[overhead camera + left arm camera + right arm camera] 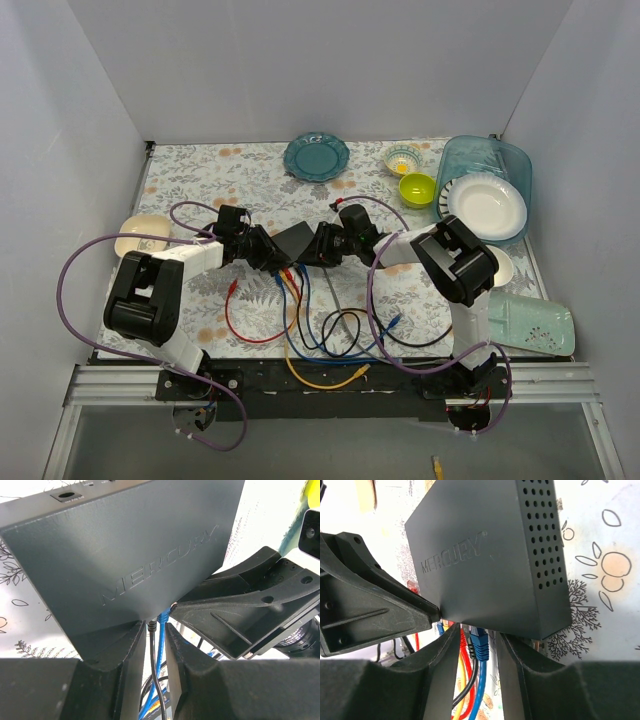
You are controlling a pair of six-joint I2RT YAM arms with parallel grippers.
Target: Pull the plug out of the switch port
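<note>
- Cables (300, 345) crossed on near table (200, 170): likely to snag and drag the switch (296, 242) during a pull.
- Blue plug (480, 644) crowded by red lead (463, 642) and black lead (153, 655) under tilted switch, mid-table, switch port hidden: wrong one easily grabbed.
- Left gripper (155, 627) reaching from left, fingers narrowly apart astride black lead.
- Right gripper (479, 634) opposite, fingers apart around blue plug, unclamped.

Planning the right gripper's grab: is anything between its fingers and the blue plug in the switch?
Yes, a red cable and a black cable. The blue plug sits between the fingers of the right gripper, at the port edge of the switch. A red cable and a black cable crowd its left side.
</note>
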